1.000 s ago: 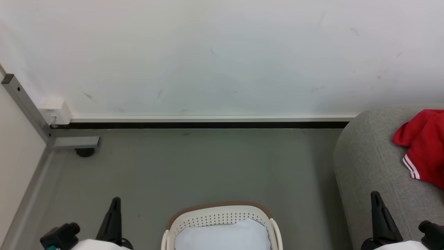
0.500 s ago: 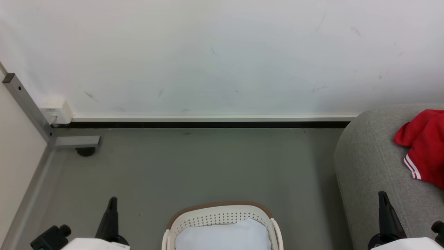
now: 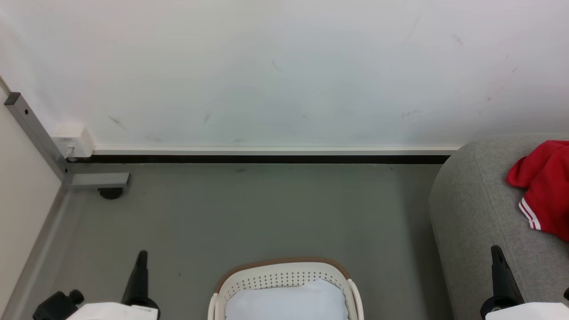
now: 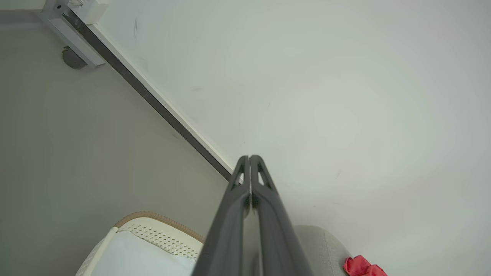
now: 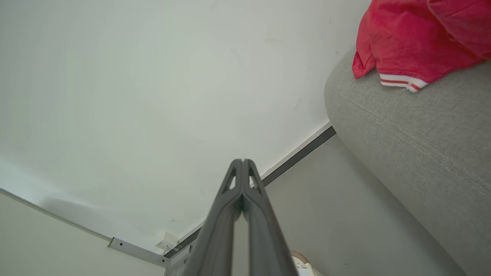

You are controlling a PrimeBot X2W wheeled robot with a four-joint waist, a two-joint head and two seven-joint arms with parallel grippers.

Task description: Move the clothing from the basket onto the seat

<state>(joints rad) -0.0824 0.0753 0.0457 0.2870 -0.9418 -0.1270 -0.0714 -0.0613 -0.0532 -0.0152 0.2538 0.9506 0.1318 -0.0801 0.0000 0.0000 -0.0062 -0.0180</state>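
Holds left gripper (image 3: 142, 255) and right gripper (image 3: 495, 250) pinched shut, empty, flanking the white laundry basket (image 3: 280, 263). Finds red striped-trim clothing (image 3: 544, 191) lying on the grey seat (image 3: 475, 209), cropped at frame edge. Likely worth checking under the basket's pale pad (image 3: 284, 302) before stopping; cannot see beneath it, nor the basket's near half, cut off below.

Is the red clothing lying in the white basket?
No, the red clothing lies on the grey seat; the basket holds a pale pad.

Bare indoor test room, scuffed white wall (image 3: 284, 66), grey floor (image 3: 249, 213), grey sofa seat (image 3: 475, 209), laundry basket (image 3: 284, 271)
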